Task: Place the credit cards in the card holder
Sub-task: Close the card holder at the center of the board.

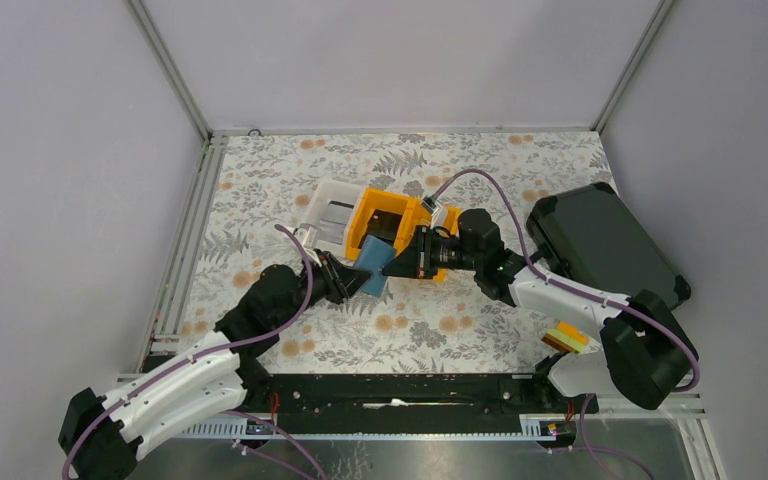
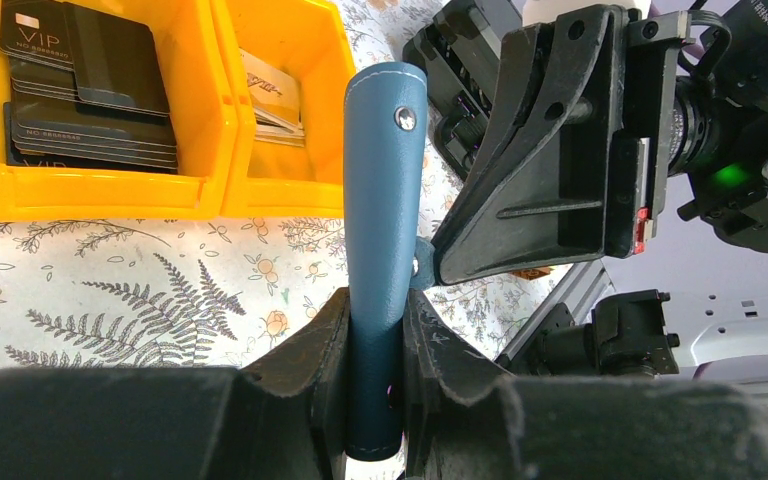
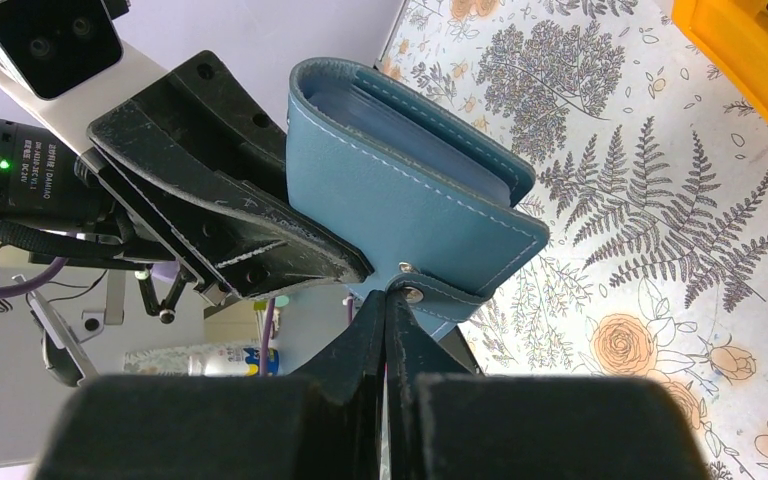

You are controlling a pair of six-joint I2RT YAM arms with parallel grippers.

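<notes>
The teal-blue card holder (image 1: 370, 262) (image 2: 385, 200) (image 3: 410, 200) is folded closed and held upright above the table. My left gripper (image 1: 345, 277) (image 2: 375, 300) is shut on its lower part. My right gripper (image 1: 394, 264) (image 3: 388, 295) is shut, its tips meeting at the end of the snap tab (image 3: 430, 295). Whether they pinch the tab's edge I cannot tell. Dark credit cards (image 2: 90, 90) are stacked in the orange bin (image 2: 210, 180). Paler cards (image 2: 270, 95) lie in its second compartment.
The orange bin (image 1: 385, 212) sits behind the grippers with a white bin (image 1: 332, 215) on its left. A large black hard case (image 1: 600, 245) lies at the right. A small yellow and orange object (image 1: 567, 337) rests by the right arm's base.
</notes>
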